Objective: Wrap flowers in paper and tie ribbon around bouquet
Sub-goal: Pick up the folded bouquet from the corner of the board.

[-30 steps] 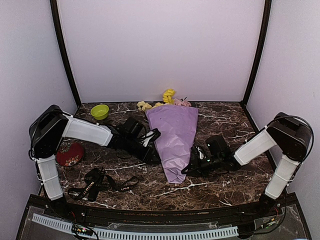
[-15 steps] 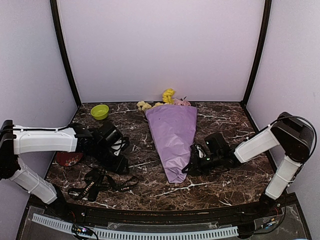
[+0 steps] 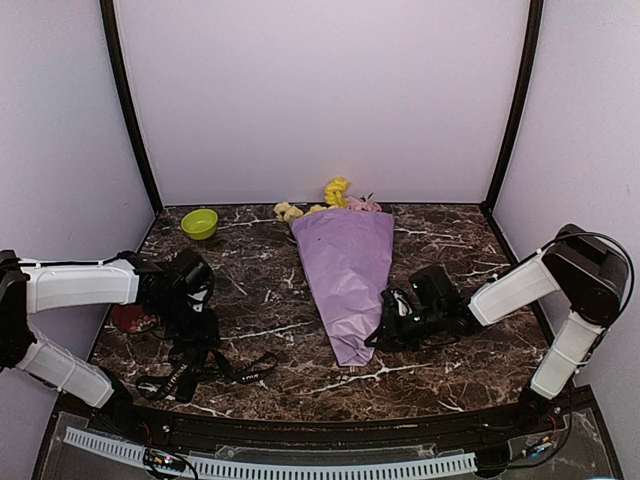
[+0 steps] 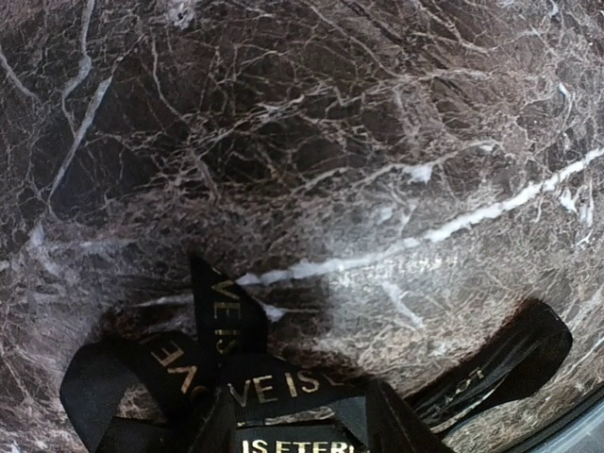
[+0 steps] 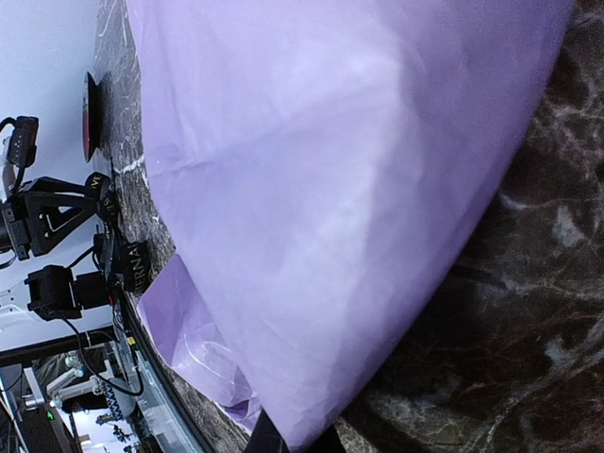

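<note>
While the right gripper (image 3: 382, 328) is clenching the paper (image 3: 345, 262) edge between its jaws, the left gripper (image 3: 197, 322) is hovering, jaws parted, with the ribbon (image 4: 225, 332) just beneath, probably needing to descend and close.

The counter (image 3: 450, 240) is showing a polished dark brown marble finish, with white veins running through it and light glinting off it. The paper (image 3: 345, 270) is looking thin, matt and lilac, its light crinkles catching soft highlights. The ribbon (image 4: 226, 377) is lying as flat black woven cloth, faintly sheeny, with pale printed lettering. The far-left bowl (image 3: 200, 223) is shining like smooth green plastic. The left arm (image 3: 80, 283) is wearing a smooth white shell that looks like plastic.
</note>
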Available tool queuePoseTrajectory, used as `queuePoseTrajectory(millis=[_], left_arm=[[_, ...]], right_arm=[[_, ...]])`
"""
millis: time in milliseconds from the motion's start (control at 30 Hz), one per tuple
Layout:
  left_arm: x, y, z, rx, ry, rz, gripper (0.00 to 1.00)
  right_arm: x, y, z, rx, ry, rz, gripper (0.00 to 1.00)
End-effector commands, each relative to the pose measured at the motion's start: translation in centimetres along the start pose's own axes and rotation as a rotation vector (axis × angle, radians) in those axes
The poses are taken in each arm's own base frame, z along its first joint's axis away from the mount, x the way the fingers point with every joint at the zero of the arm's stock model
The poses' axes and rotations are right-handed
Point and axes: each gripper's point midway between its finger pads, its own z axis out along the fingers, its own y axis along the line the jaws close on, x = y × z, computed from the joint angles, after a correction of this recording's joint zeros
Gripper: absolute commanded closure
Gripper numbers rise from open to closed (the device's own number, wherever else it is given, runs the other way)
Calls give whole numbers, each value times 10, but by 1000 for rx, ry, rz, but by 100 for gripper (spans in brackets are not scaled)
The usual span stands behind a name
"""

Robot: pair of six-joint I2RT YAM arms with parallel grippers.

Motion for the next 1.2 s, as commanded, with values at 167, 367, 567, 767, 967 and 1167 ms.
queuePoseTrajectory(millis=[167, 367, 567, 767, 967, 1167], left_arm=[[12, 2, 19, 12, 55, -7, 49], [9, -1, 26, 36, 42, 5, 57], [16, -5, 37, 68, 62, -17, 61], [8, -7, 35, 77, 10, 2, 94], [-26, -32, 9, 140, -131, 76, 100], [-65, -75, -22, 196, -237, 228, 100]], right_arm=[[-2, -1, -4, 12, -19, -16, 100], [-3, -2, -4, 18, -20, -16, 100], [-3, -2, -4, 19, -20, -13, 100], [-3, -2, -3, 21, -19, -11, 100], [-3, -3, -4, 23, -21, -12, 100], [-3, -4, -3, 28, -19, -11, 100]])
